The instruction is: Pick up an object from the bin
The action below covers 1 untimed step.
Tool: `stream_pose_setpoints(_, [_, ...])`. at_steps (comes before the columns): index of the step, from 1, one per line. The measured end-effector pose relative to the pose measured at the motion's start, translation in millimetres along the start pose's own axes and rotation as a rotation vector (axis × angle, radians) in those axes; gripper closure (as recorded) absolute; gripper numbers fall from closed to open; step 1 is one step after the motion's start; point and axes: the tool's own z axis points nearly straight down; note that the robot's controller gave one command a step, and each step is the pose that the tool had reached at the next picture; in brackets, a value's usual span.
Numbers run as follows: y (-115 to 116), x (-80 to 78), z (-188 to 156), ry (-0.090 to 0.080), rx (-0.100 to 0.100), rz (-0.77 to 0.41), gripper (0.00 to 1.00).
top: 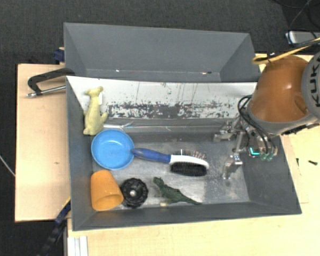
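Note:
My gripper [225,153] hangs low at the right side of the bin, open, with nothing between its metal fingers. One fingertip [220,137] points left near the back wall; the other [228,173] is just above the bin floor. A hairbrush [188,166] with a black bristle head and a blue handle lies just to the left of the gripper, apart from it. A green toy lizard [174,194] lies near the front wall, left of and below the gripper.
A blue bowl [112,149] sits at the left, touching the brush handle. An orange cup [105,190] and a black round knob [134,191] lie at the front left. A yellow toy animal [94,112] leans in the back left corner.

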Motion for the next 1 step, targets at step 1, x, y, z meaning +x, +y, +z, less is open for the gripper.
stream_pose_setpoints(1, [44.5, 36.5, 45.7, -0.004, 0.0, -0.26, 0.0])
